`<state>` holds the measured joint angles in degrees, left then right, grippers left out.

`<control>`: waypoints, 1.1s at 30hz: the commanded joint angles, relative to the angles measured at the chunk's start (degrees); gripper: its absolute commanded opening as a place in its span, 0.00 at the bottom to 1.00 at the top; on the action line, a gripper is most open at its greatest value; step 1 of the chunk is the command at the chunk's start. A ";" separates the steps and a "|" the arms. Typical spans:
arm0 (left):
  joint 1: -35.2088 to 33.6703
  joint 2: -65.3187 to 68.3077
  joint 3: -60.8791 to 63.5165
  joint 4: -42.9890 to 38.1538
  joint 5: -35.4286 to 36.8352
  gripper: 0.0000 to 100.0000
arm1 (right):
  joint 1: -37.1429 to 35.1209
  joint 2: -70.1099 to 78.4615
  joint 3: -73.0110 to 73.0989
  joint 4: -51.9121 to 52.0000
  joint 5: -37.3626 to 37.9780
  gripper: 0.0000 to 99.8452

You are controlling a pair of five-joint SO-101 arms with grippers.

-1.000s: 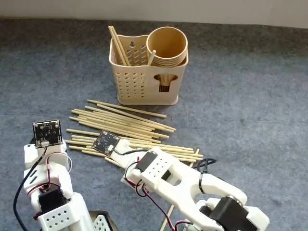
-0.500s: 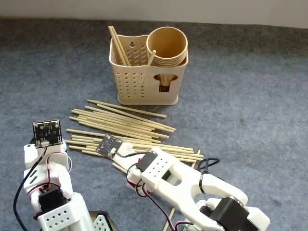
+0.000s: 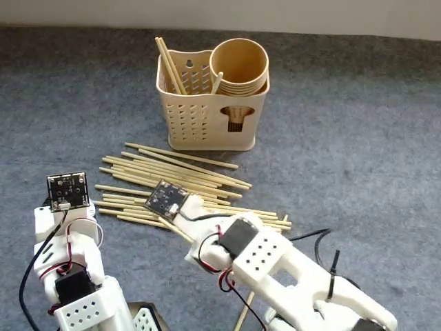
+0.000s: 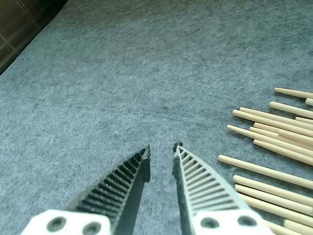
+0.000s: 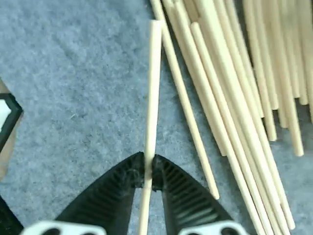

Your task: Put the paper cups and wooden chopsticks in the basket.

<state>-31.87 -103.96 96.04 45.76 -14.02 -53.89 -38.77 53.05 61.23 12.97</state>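
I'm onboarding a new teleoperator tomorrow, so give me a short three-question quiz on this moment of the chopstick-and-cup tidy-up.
1. True or false: the right gripper is shut on a single chopstick.
2. Where are the paper cups? A scattered loose; B stacked inside the basket; C clamped by an arm.
3. Fill in: the left gripper has its jaws ____, holding nothing.
Key: 1 true; 2 B; 3 open.

White arms [image 3: 269, 258], black ribbed gripper [image 4: 162, 148], red-black wires [image 3: 43, 256]
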 commanded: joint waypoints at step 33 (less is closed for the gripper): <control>1.01 -0.13 1.01 -1.32 0.35 0.10 | 15.34 -21.49 -0.84 -55.25 -7.74 0.01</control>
<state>-31.87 -103.96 96.04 45.76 -14.02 -39.30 -62.86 53.14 14.46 5.32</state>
